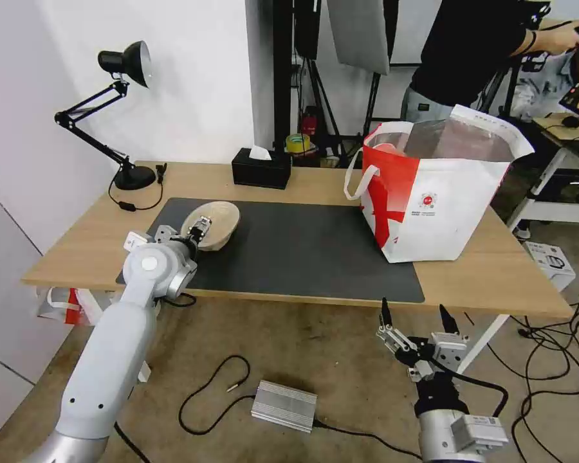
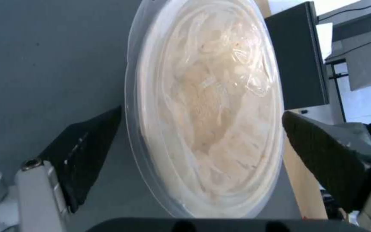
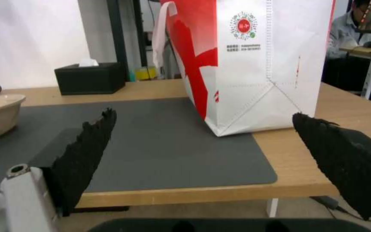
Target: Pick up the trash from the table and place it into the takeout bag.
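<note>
We log one piece of trash on the table [image 1: 64,251] — a beige paper-like bowl [image 1: 217,223] with a clear plastic cover over it, at the far-left corner of the dark grey mat [image 1: 302,257], on the side away from the takeout bag [image 1: 431,193]. From the head view it appears upright on its base, the mouth facing up.

Handling, our judgement: light, thin-walled, easily dented; the film cover looks slick and soft, so it offers poor purchase. The stiffer rim is the place to hold — a finger on each opposite edge, modest squeeze, or the wall buckles.

Left gripper: jaws spread wide, a black pad flanking each side of the bowl's rim in the left wrist view [image 2: 204,109]. The pads sit just beside the rim; we cannot tell whether either touches it, and we read no firm clamp yet.

Right gripper [image 1: 418,321]: parked below the table's near edge, on the bag's side, jaws wide apart, holding nothing. Its wrist view looks across the mat at the bag's red side panel.

Takeout bag stands upright at the mat's right end, mouth open, foil lining showing. A black tissue box [image 1: 261,168] sits behind the mat, a desk lamp [image 1: 119,116] beyond the bowl.
</note>
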Robot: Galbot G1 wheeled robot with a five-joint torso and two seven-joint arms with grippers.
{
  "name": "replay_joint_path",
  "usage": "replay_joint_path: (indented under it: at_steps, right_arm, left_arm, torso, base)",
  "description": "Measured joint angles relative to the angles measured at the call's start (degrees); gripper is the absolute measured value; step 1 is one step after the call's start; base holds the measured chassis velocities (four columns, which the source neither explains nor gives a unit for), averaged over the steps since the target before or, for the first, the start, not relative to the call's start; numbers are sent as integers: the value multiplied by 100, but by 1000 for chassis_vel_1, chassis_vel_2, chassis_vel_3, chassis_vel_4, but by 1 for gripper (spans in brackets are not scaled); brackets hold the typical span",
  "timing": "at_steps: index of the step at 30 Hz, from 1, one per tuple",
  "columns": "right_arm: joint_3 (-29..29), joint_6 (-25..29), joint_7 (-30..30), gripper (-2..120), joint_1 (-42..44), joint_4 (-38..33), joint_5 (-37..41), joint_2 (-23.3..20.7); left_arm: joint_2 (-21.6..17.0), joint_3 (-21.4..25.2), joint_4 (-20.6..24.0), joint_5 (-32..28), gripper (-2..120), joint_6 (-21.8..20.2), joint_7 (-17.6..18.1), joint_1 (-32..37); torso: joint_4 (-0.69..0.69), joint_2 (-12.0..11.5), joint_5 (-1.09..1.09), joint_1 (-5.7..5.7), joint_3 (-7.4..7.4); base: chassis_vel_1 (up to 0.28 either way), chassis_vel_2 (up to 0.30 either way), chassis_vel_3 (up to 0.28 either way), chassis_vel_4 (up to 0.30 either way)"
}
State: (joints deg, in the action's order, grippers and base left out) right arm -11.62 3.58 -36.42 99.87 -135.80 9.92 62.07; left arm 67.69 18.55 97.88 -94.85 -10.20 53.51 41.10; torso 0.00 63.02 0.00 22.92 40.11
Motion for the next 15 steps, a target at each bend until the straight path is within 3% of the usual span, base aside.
replay_joint_path:
  at_steps: [7,15]
  right_arm:
    - [0,0,0,100,0,0,0,0]
    - [0,0,0,100,0,0,0,0]
  left_arm:
    - [6,-14,-55,20,100,-1,-72,-12]
    - [18,-28,-44,38,69,1,-100,-23]
  torso:
    - [0,0,0,0,0]
    - [0,0,0,0,0]
  base:
    - [0,0,0,0]
    - [0,0,0,0]
